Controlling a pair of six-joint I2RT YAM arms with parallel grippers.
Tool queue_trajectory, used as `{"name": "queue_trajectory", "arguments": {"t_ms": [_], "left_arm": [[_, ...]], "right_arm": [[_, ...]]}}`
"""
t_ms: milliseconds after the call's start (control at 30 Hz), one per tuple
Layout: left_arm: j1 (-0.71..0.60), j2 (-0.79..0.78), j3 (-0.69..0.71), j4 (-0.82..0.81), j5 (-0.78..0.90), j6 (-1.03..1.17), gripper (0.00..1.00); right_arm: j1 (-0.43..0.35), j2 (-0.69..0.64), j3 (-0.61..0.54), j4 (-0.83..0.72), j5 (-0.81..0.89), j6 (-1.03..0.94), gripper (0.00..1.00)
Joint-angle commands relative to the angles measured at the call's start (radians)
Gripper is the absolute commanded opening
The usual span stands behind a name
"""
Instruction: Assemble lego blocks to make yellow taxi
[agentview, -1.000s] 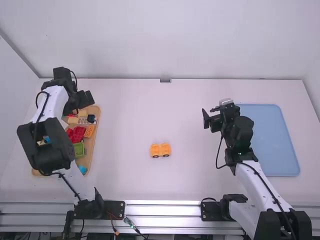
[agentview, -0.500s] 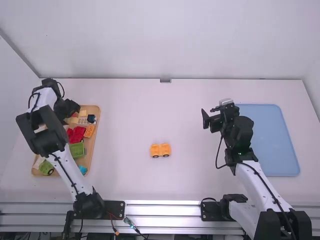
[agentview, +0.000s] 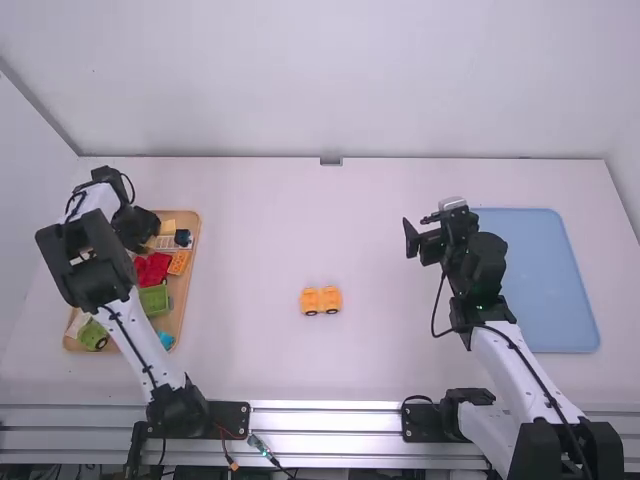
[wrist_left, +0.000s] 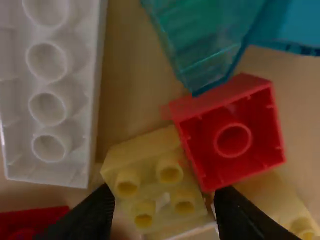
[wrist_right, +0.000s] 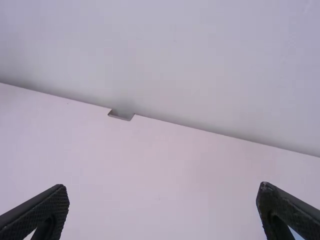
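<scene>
My left hand (wrist_left: 165, 202), over the tray at the upper left of the frame in the high view, is parted, its fingers to either side of a pale yellow plastic block with four studs (wrist_left: 160, 182); whether they touch it I cannot tell. The block sits studs toward my wrist camera, and a grip by its sides would, I judge, leave studs and underside free for stacking. Against it leans a hollow red plastic block (wrist_left: 233, 140), open underside showing, which could catch as I close or lift. Just beside lie a white plastic studded piece (wrist_left: 47, 100) and a translucent teal plastic piece (wrist_left: 205, 55). These loose parts lie in a shallow wood-coloured tray (agentview: 181, 300), presumably my supply.

Farther out, near the centre of the table (agentview: 250, 360), stands the yellow-orange wheeled base (agentview: 321, 300), wheels down, probably placed there for either hand to reach. Its long axis runs left to right across the frame; which end is the front I cannot tell.

Right of centre, my right hand (wrist_right: 162, 190) is spread wide and empty, near the flat light-blue tray (agentview: 545, 285), perhaps meant for the finished taxi.
</scene>
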Motion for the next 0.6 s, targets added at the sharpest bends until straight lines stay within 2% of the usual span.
{"name": "queue_trajectory", "arguments": {"t_ms": [0,67,167,433,567], "left_arm": [[-0.005,0.006,-0.037,0.019,-0.004,-0.041,0.45],[-0.005,0.006,-0.048,0.035,-0.005,-0.057,0.44],[-0.005,0.006,-0.058,0.036,-0.039,-0.096,0.34],[-0.006,-0.004,-0.035,0.032,-0.039,-0.067,0.34],[-0.011,-0.058,-0.031,-0.002,-0.027,-0.066,0.32]], "right_arm": [[0.007,0.006,0.034,0.002,-0.005,0.005,0.99],[0.014,0.006,0.034,0.002,-0.005,0.005,0.99],[0.034,0.006,0.034,0.005,-0.005,0.003,0.99],[0.049,0.006,0.034,0.006,-0.002,-0.029,0.99],[0.049,0.006,0.034,0.005,-0.002,-0.029,0.99]]}}
